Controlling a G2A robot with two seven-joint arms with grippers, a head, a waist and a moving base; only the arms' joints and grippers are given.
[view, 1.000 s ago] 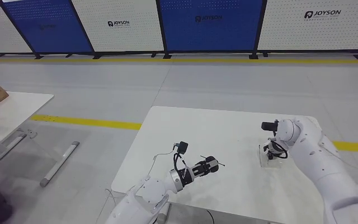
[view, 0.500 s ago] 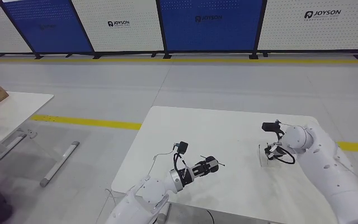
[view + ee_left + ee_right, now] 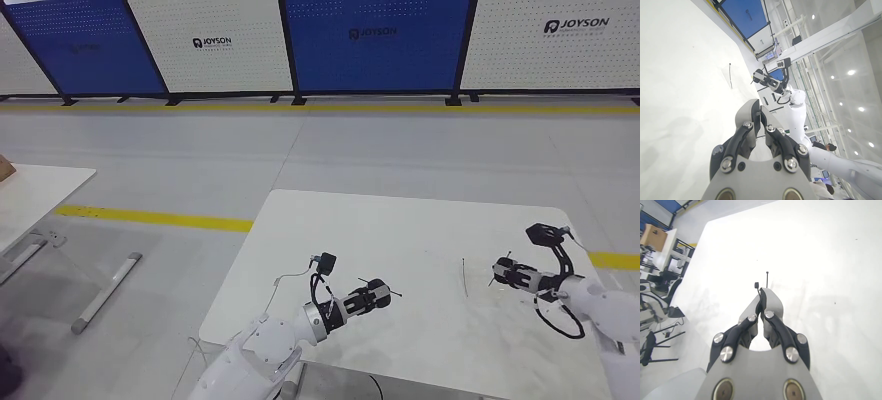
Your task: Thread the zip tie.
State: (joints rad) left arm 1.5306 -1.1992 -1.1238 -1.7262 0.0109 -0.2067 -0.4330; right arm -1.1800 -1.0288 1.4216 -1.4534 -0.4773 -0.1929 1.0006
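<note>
My right gripper (image 3: 761,291) is shut on a thin black zip tie (image 3: 756,285) whose square head sticks out past the fingertips. In the top view that gripper (image 3: 497,270) hangs over the right part of the white table (image 3: 400,230). A second black zip tie (image 3: 464,277) lies flat on the table just left of it, also seen as a straight zip tie (image 3: 767,279) beyond my right fingertips. My left gripper (image 3: 386,292) sits near the table's front, and its fingers (image 3: 749,113) are shut on a thin black strip that pokes out at the tips.
The table's right edge runs close under the right arm and its front edge lies under the left arm. A second white table (image 3: 40,190) stands far left across the floor, with a cardboard box (image 3: 653,237) on it.
The right arm has pulled back to the right, off the spot where it pressed down, carrying one zip tie; another tie stays on the table. The left arm has not moved.
</note>
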